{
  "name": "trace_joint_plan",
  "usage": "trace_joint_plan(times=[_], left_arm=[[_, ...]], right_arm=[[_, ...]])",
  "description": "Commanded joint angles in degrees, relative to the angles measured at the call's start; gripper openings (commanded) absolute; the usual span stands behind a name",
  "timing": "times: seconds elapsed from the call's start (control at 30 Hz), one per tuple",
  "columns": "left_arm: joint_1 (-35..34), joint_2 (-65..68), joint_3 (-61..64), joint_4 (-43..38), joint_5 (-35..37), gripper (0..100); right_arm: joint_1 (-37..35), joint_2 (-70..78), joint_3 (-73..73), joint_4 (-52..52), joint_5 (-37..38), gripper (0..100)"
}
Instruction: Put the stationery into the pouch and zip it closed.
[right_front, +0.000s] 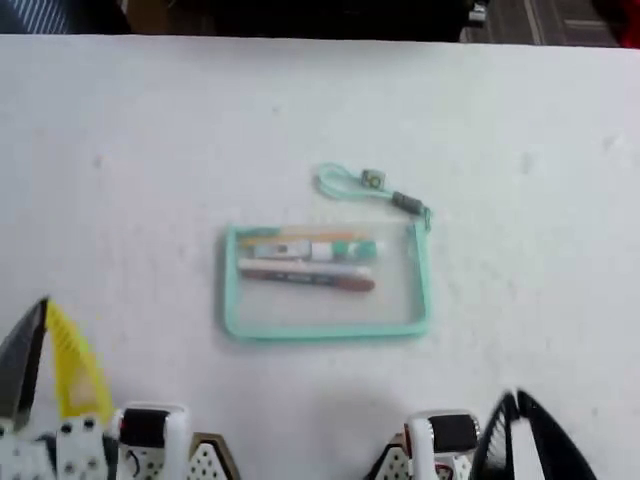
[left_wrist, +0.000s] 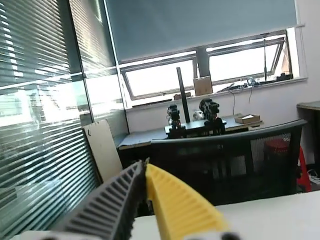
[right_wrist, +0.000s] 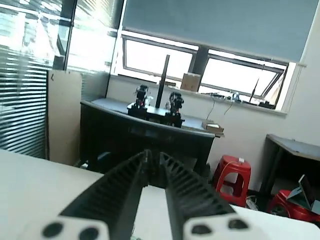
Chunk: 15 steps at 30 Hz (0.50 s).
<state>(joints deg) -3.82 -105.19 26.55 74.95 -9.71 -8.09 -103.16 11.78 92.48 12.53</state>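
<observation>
Pouch (right_front: 325, 334) dead centre on the white table (right_front: 150, 150), lying flat, clear with a mint-green border. Inside it, the stationery (right_front: 308, 262), pens stacked lengthwise up against the 12 o'clock edge. From here I can't tell whether the zip is drawn. At the 1 o'clock corner a dark pull tab (right_front: 408, 203) sticks out, and a green cord loop (right_front: 345, 182) trails off it toward 11.

Both arms sit well apart from the pouch. Left gripper (right_front: 47, 303) at about 8 o'clock from it, black and yellow fingers pressed tip to tip, nothing between them. Right gripper (right_front: 515, 397) at about 5 o'clock, black fingers drawn together, empty too. Bare tabletop between each gripper and the pouch.
</observation>
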Motion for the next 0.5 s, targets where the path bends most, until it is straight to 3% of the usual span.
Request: trace_joint_plan(times=[0.0, 0.27, 0.47], left_arm=[[0.1, 0.4, 12.4, -8.5, -0.7, 2], [0.1, 0.4, 29.6, -17.0, -0.7, 2], [0.1, 0.4, 40.0, -23.6, -0.7, 2]], right_arm=[[1.1, -0.3, 8.3, -4.8, 0.4, 1.8], [1.1, -0.3, 29.8, -13.2, 13.5, 1.8], [1.1, -0.3, 46.2, -26.5, 14.2, 1.8]])
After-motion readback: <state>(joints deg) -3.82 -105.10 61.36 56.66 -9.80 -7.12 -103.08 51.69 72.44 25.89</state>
